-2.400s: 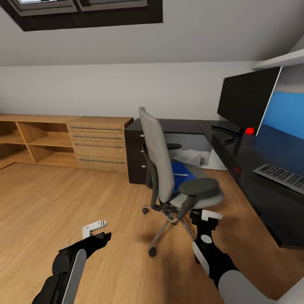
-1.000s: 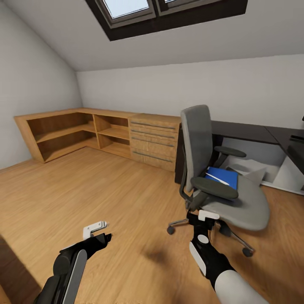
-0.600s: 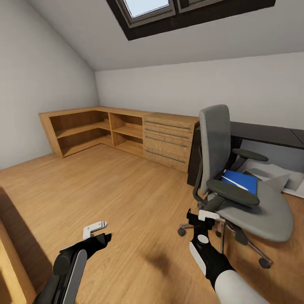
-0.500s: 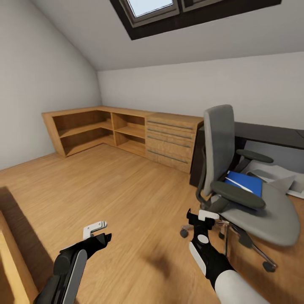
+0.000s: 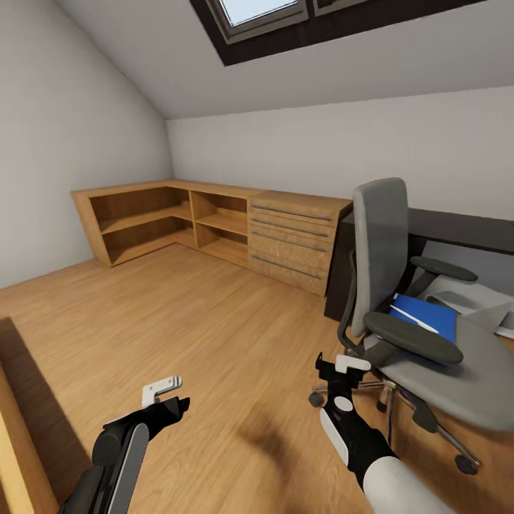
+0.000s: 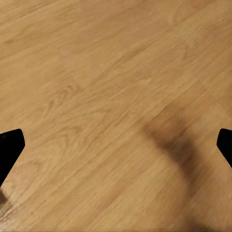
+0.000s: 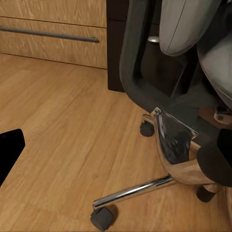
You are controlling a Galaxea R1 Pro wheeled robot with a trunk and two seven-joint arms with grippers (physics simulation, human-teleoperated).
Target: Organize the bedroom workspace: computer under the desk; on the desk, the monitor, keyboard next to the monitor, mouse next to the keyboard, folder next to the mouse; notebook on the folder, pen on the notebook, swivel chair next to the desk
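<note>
Panning left has carried my head view off the monitor, so the swivel chair (image 5: 421, 314) now sits beside the desk (image 5: 457, 232). With my left gripper (image 5: 165, 394) and right gripper (image 5: 341, 368) both open and empty, the folder (image 5: 425, 315) lies on the seat. I judge the folder transfer is the step in hand; next I must reach over the seat.

A light wooden floor (image 5: 214, 335) of long planks spreads across the room and carries a soft dark shadow (image 6: 171, 140). Along the far white wall (image 5: 300, 153) stands a low L-shaped wooden shelf unit (image 5: 153, 221) with open compartments, turning the corner at the left wall. At its right end sits a light wooden drawer chest (image 5: 296, 239) with four drawers and long grey bar handles (image 7: 48, 34). A dark-framed skylight (image 5: 285, 18) is set in the sloping white ceiling (image 5: 143, 64).
</note>
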